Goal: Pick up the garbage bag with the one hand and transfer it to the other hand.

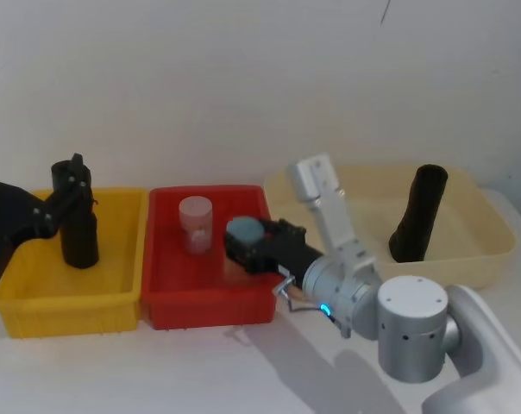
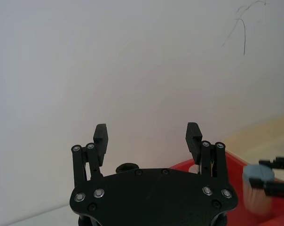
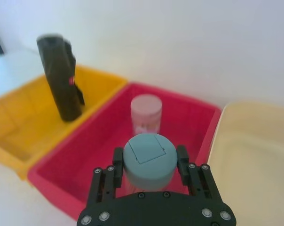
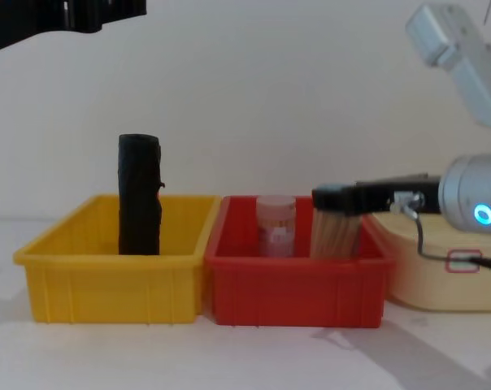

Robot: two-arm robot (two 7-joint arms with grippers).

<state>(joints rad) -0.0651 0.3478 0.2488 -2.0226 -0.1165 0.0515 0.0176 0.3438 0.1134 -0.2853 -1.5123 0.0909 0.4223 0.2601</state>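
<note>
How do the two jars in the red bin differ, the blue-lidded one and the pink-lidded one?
The blue-lidded jar is clamped in the right tool; the pink-lidded jar stands free. The blue-lidded jar's body looks tan, the pink-lidded jar's pale pink. Both are upright in the red bin.

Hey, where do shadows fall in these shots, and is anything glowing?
Head view: the right arm throws a soft shadow on the table in front of the red bin, and a blue light glows on that arm. Chest view: the same light shines, with faint shadows in front of the bins. Right wrist view: the right gripper, shut on the blue-capped jar, is evenly lit.
</note>
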